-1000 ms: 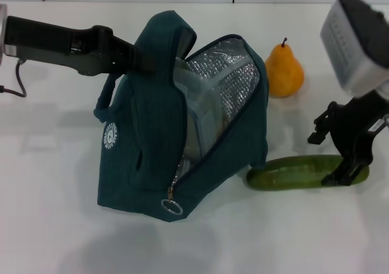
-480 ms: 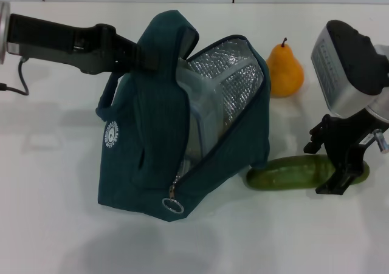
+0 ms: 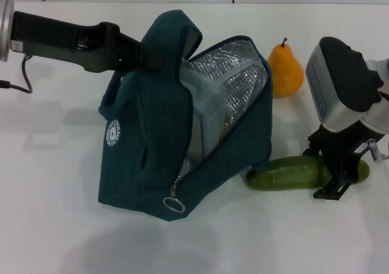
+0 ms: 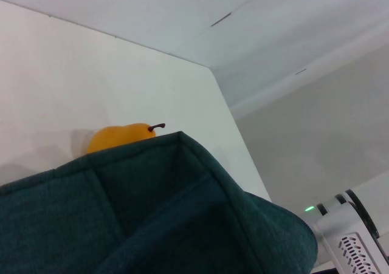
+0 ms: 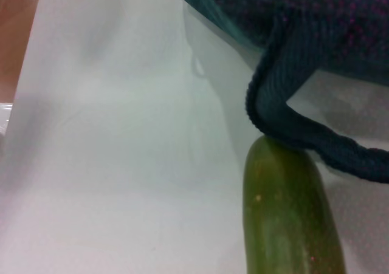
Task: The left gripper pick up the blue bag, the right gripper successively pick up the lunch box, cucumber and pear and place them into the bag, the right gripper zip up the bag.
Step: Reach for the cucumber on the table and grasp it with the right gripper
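The blue bag (image 3: 146,140) stands tilted on the white table with its mouth open toward the right, showing the silver lining. The clear lunch box (image 3: 203,113) sits inside it. My left gripper (image 3: 143,50) reaches in from the left and is shut on the bag's top handle, its fingers hidden by fabric. The cucumber (image 3: 285,172) lies on the table beside the bag's lower right corner. My right gripper (image 3: 323,171) is open and straddles the cucumber's right part, one finger on each side. The pear (image 3: 284,72) stands behind the cucumber. The right wrist view shows the cucumber (image 5: 289,219) touching the bag's edge (image 5: 304,134).
The ring zip pull (image 3: 175,205) hangs at the bag's near bottom corner. A black cable (image 3: 15,87) trails at the far left. The left wrist view looks over the bag's top (image 4: 152,213) to the pear (image 4: 118,135) and the table's far edge.
My right gripper has come lower around the cucumber. The bag and left arm shifted slightly to the right.
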